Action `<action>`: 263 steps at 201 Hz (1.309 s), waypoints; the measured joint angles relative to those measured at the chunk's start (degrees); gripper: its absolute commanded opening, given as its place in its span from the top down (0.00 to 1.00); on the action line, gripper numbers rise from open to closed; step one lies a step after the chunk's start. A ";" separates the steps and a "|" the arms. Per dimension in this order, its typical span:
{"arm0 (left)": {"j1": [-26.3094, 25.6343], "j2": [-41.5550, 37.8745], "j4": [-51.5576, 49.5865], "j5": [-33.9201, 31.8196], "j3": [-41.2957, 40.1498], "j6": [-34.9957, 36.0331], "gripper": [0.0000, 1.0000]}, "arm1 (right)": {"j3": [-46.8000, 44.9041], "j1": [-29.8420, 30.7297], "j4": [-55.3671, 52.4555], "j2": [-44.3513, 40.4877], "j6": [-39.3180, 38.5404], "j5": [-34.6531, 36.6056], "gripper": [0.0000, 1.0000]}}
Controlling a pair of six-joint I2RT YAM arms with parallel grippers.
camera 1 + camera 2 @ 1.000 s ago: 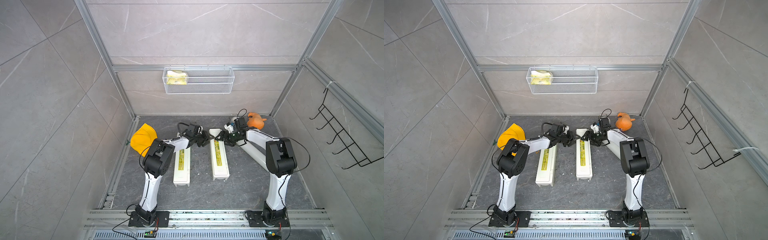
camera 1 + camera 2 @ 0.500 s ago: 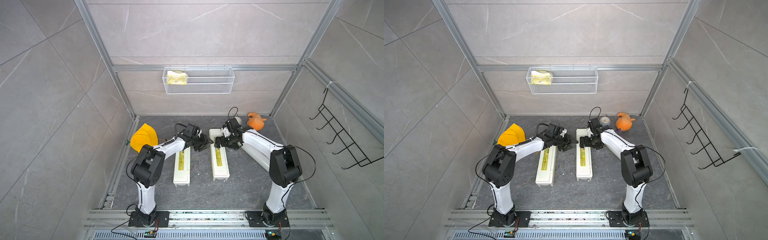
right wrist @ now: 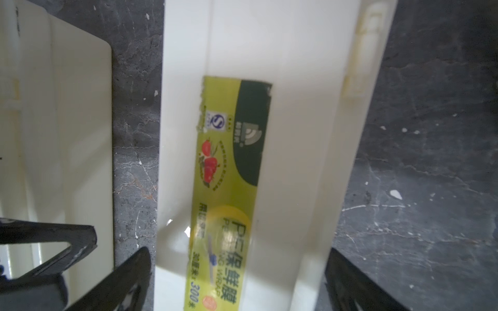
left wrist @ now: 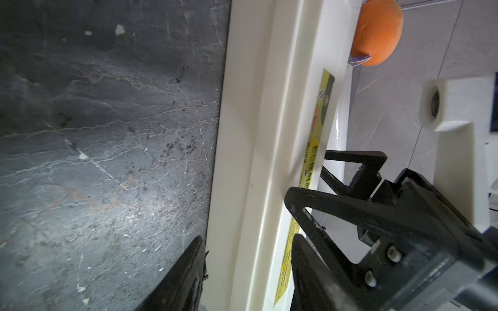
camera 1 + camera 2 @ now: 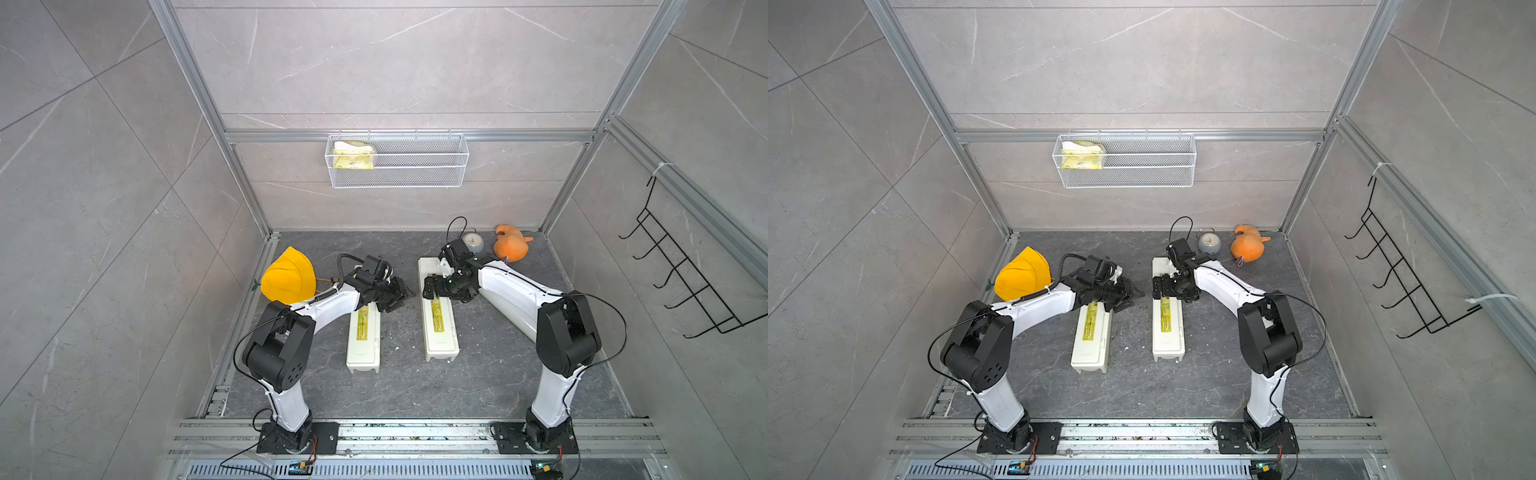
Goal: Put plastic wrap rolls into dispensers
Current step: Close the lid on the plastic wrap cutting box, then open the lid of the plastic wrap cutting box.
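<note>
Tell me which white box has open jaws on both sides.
The dispenser nearer the orange toy: the right gripper's open jaws straddle it. The other dispenser, by the yellow cap, has none around it.

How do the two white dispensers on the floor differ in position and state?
The left dispenser lies nearer the arm bases; the right dispenser reaches farther back. The open right gripper straddles the right dispenser, while the left gripper hangs by the left dispenser's far end, not around it. Both are cream-white, lid shut, with a yellow label.
</note>
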 measured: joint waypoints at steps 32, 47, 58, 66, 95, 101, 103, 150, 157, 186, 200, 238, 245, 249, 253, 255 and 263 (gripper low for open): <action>0.24 0.00 0.70 0.11 -1.03 -0.02 0.46 | 2.10 2.01 -2.25 1.57 0.74 4.46 0.00; 0.24 0.00 1.31 0.17 -1.51 -0.04 0.47 | 2.93 3.17 -3.08 2.29 1.11 7.41 0.00; 0.24 0.00 1.68 0.26 -1.79 -0.04 0.47 | 3.13 3.82 -3.34 2.60 1.20 9.11 0.01; 0.24 0.00 1.86 0.37 -1.88 -0.09 0.47 | 3.17 4.13 -3.43 2.82 1.29 10.03 0.01; 0.13 0.00 2.51 0.42 -1.90 -0.20 0.48 | 3.17 4.59 -3.39 3.02 1.36 10.91 0.00; 0.11 0.00 2.78 0.42 -1.90 -0.24 0.48 | 3.13 4.59 -3.28 3.02 1.36 10.71 0.00; 0.09 0.02 2.89 0.44 -1.90 -0.26 0.48 | 3.10 4.59 -3.23 2.99 1.38 10.67 0.00; 0.07 1.33 4.52 1.88 -1.29 -0.70 0.48 | 2.54 3.96 -2.56 2.75 1.55 8.11 0.03; 0.07 1.92 4.74 1.97 -0.92 -0.72 0.48 | 2.16 3.91 -2.19 2.51 1.73 7.87 0.03; 0.07 4.42 5.46 2.49 0.26 -0.74 0.48 | 0.37 3.56 -0.37 1.25 2.36 6.32 0.05; 0.07 5.14 5.53 2.86 0.39 -0.76 0.48 | 0.11 3.50 -0.22 1.01 2.38 5.46 0.06; 0.13 6.69 5.88 3.26 2.23 -0.98 0.47 | -0.90 3.10 0.57 0.09 2.38 1.95 0.06; 0.20 7.19 6.03 3.45 2.86 -0.98 0.47 | -1.11 2.97 0.72 -0.11 2.38 1.18 0.06; 0.20 7.63 6.19 3.58 3.26 -0.98 0.47 | -1.18 2.91 0.76 -0.20 2.38 0.72 0.06; 0.22 7.98 6.19 3.61 3.69 -0.98 0.47 | -1.22 2.89 0.74 -0.26 2.40 0.59 0.06; 0.24 8.17 6.16 3.67 3.89 -1.01 0.47 | -1.27 2.84 0.74 -0.28 2.40 0.50 0.06; 0.42 8.94 6.16 4.02 4.63 -1.01 0.47 | -1.53 2.64 0.90 -0.46 2.40 0.07 0.06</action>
